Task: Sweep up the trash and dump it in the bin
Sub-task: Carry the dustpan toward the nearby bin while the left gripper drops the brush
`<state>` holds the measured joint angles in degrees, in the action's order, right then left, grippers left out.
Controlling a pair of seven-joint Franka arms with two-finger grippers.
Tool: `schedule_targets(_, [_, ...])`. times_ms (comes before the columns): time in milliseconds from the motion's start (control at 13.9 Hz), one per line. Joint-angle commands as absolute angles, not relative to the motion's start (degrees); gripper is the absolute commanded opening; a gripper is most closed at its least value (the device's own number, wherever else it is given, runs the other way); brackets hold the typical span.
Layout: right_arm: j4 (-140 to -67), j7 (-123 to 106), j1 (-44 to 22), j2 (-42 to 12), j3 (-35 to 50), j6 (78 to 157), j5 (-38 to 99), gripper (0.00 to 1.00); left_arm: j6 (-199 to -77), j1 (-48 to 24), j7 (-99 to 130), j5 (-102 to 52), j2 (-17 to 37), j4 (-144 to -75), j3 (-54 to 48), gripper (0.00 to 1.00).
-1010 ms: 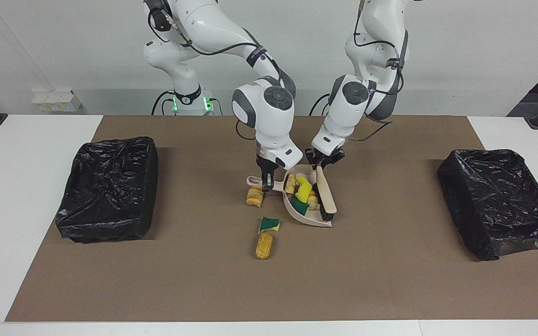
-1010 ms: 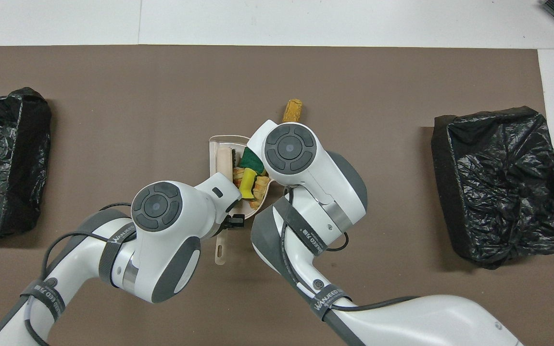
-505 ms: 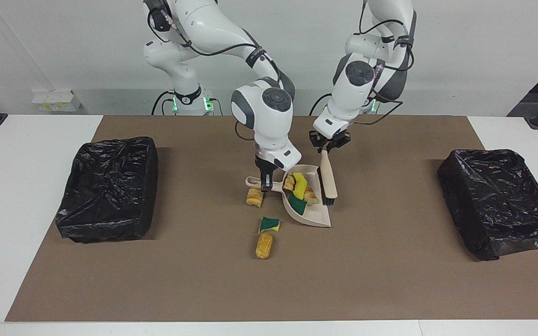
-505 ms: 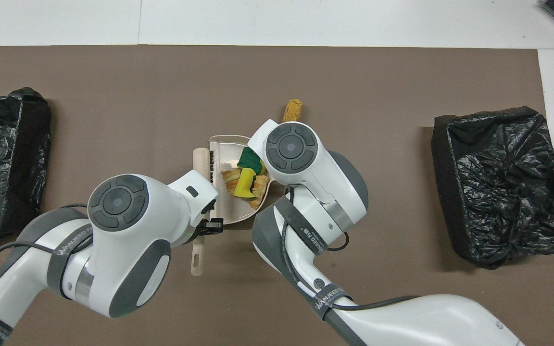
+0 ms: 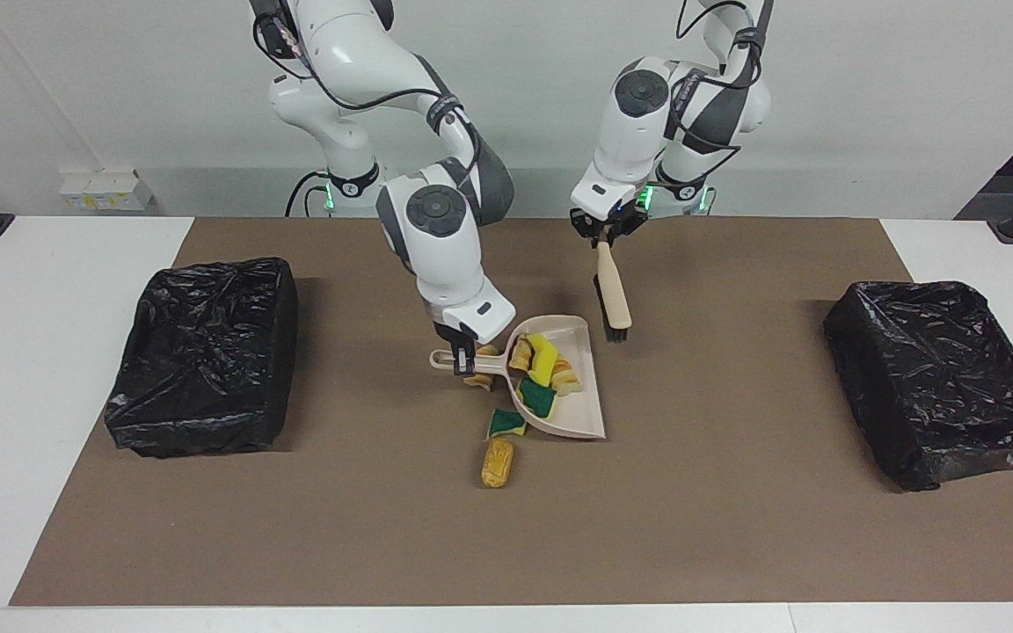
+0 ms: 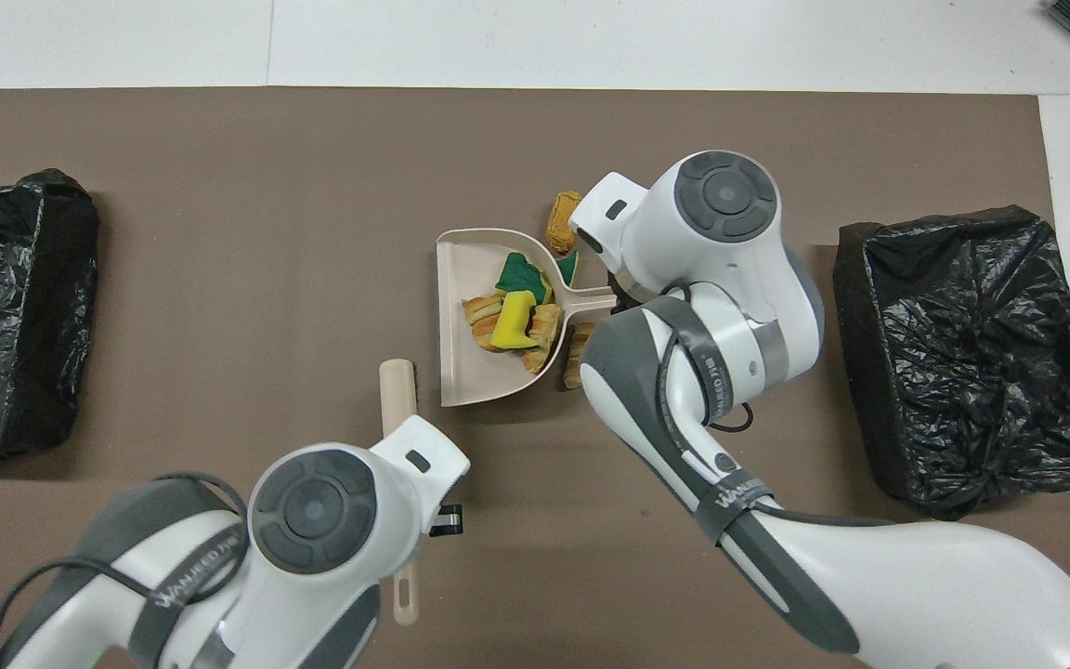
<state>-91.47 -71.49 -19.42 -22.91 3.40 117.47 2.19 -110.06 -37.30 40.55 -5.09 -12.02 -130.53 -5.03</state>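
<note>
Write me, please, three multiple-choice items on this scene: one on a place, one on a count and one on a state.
1. Where is the brush?
A. Lying loose on the mat
B. Held by the left gripper, outside the dustpan
C. Off the table altogether

2. How many black-lined bins are there?
A. One
B. Two
C. Three

3. What state is the dustpan in?
A. Empty
B. Carrying several scraps
C. Turned upside down

Answers:
1. B: the left gripper grips the brush by its handle, and its bristles hang beside the dustpan, not in it.
2. B: one bin stands toward each arm's end of the table.
3. B: yellow, green and tan scraps lie in it, open side up.
</note>
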Motion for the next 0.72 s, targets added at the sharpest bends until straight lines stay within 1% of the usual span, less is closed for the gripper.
schedule_targets(0, [-91.4, -75.7, -16.0, -19.1, 4.0, 115.8, 4.8, 0.00, -111.4, -42.3, 49.0, -3.8, -15.0, -135.6, -7.5, 0.00])
schedule_targets(72, [-91.3, -75.9, -14.4, -17.8, 4.0, 114.8, 4.7, 0.00, -112.2, -44.1, 51.5, -3.8, -15.3, -136.6, -8.2, 0.00])
schedule_targets(216, [-91.2, -77.9, -10.4, -16.4, 4.1, 113.6, 4.7, 0.00, -118.0, -49.4, 56.7, -3.8, -14.9, -139.9, -8.3, 0.00])
schedule_targets(361, [-88.3, -82.3, -6.6, -15.8, 4.0, 110.1, 4.5, 0.00, -123.3, -53.3, 59.7, -3.8, -13.9, -143.2, -8.3, 0.00])
schedule_targets(505, [-87.8, -87.2, -1.7, -14.9, 3.9, 108.9, 4.0, 0.00, -124.2, -55.1, 61.3, -4.0, -12.8, -143.6, -8.3, 0.00])
schedule_targets(649, [-87.7, -93.5, 3.5, -15.0, 3.8, 109.1, 4.0, 0.00, -124.6, -54.8, 60.6, -4.2, -11.9, -143.9, -8.3, 0.00])
